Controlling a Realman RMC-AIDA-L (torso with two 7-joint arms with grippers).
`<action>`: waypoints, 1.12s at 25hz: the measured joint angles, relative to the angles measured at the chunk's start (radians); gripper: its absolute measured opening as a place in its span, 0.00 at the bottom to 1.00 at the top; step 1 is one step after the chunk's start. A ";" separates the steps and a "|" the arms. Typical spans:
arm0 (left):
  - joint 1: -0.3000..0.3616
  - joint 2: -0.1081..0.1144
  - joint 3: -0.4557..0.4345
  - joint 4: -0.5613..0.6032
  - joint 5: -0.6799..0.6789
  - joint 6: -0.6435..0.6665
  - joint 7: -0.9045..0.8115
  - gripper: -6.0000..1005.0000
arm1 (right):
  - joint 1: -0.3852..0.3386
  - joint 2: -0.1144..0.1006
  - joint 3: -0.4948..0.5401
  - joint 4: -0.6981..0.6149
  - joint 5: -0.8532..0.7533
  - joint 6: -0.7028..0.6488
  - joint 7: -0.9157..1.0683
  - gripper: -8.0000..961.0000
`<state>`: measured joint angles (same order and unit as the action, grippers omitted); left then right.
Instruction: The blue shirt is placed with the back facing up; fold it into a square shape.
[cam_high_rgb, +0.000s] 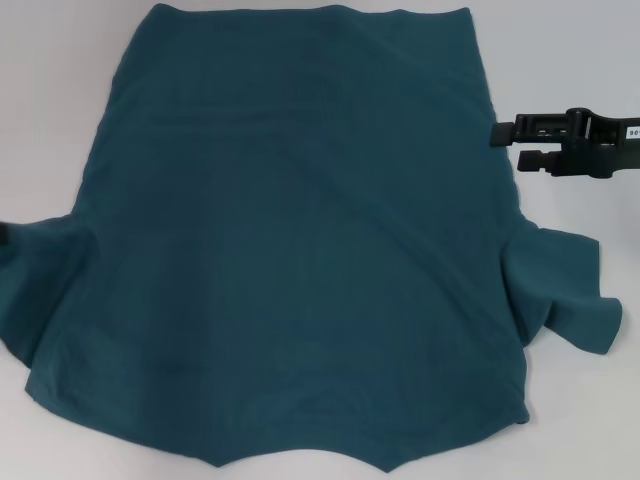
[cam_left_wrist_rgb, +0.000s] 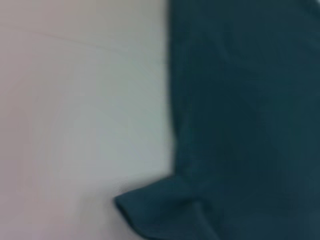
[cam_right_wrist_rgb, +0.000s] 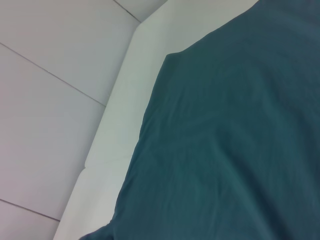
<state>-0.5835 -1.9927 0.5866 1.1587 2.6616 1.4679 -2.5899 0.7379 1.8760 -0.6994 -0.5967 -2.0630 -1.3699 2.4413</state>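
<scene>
Shirt (cam_high_rgb: 300, 250) collar edge fully in view below.

Bare white table (cam_high_rgb: 50, 100) at 9 and 3 o'clock of blue shirt (cam_high_rgb: 300, 250); right gripper (cam_high_rgb: 515, 147) occupies 3 o'clock strip.

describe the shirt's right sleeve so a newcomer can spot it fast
The big dark teal-blue knit T-shirt covers most of the white table. Its right sleeve flares off the side below the black right gripper. Unlike the flat body, its edge curls up.
</scene>
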 joint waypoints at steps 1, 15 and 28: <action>-0.012 -0.005 0.001 0.009 0.000 0.019 -0.008 0.01 | 0.000 0.000 0.000 0.000 0.000 0.000 0.000 0.77; -0.124 -0.060 0.029 -0.008 0.007 0.072 -0.055 0.01 | 0.001 0.000 -0.002 0.000 0.000 0.014 0.001 0.76; -0.155 -0.072 0.123 -0.119 -0.003 -0.003 -0.022 0.01 | 0.001 -0.001 0.000 0.000 0.000 0.026 0.001 0.75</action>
<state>-0.7383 -2.0650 0.7095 1.0393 2.6583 1.4649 -2.6114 0.7393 1.8748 -0.6997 -0.5967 -2.0632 -1.3442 2.4422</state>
